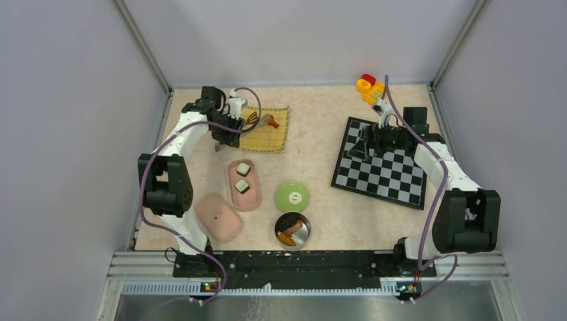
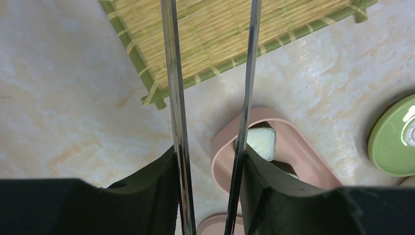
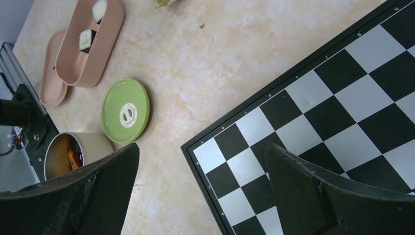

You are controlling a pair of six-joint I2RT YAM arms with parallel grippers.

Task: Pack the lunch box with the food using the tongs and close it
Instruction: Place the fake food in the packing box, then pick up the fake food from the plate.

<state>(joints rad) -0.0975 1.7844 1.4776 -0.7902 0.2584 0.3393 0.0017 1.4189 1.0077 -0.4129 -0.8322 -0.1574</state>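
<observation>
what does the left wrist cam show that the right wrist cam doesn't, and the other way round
Left wrist only: the slim silver metal tongs clamped in the left gripper, and the yellow bamboo mat.
Right wrist only: the black-and-white chessboard, the round metal tin with orange food, and the open right gripper.
Both: the pink oval lunch box with white sushi rolls inside, the green round lid, the beige tabletop.

The left arm (image 1: 175, 144) reaches along the table's (image 1: 314, 134) left edge toward its far left corner, elbow folded. Its left gripper (image 1: 224, 130) points down, fingers (image 2: 147, 191) pressed half-closed on the tongs (image 2: 172, 73). The right arm (image 1: 438, 167) stretches toward the far right corner, and the right gripper (image 1: 369, 142) hangs with jaws spread wide, holding nothing.
</observation>
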